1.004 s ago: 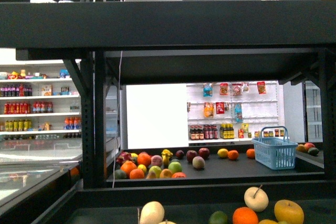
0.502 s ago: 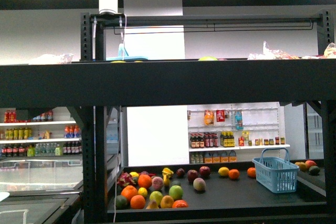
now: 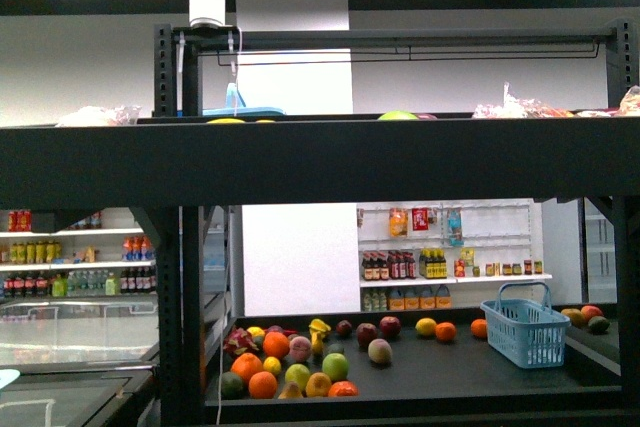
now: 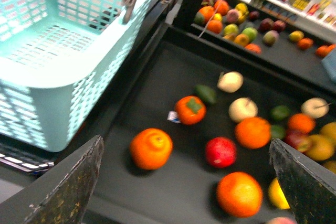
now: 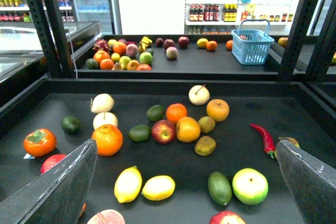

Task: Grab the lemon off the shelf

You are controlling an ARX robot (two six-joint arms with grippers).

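You have not yet started the pick. The lemon [image 5: 158, 187] lies untouched on a deck of the shelf [image 5: 241, 116], close in front of the right tool [image 5: 184, 150]. That tool is spread wide and holds nothing. A 2nd yellow oval fruit [image 5: 128, 184] lies just beside the lemon, so judge which 1 you mean before closing. Reaching down, gripping and lifting are all left to do.

The left tool [image 4: 185, 142] is also spread wide and empty. It hangs over the fruit near a pale turquoise basket [image 4: 63, 51] of latticed plastic. Neither arm shows in the front view.

The lemon looks smooth, glossy and evenly oval, so it is likely firm but prone to roll. The deck is flat, matt and black, and the upright posts are black metal. The tool's fingers [image 5: 52, 192] are flat, dark and scuffed.
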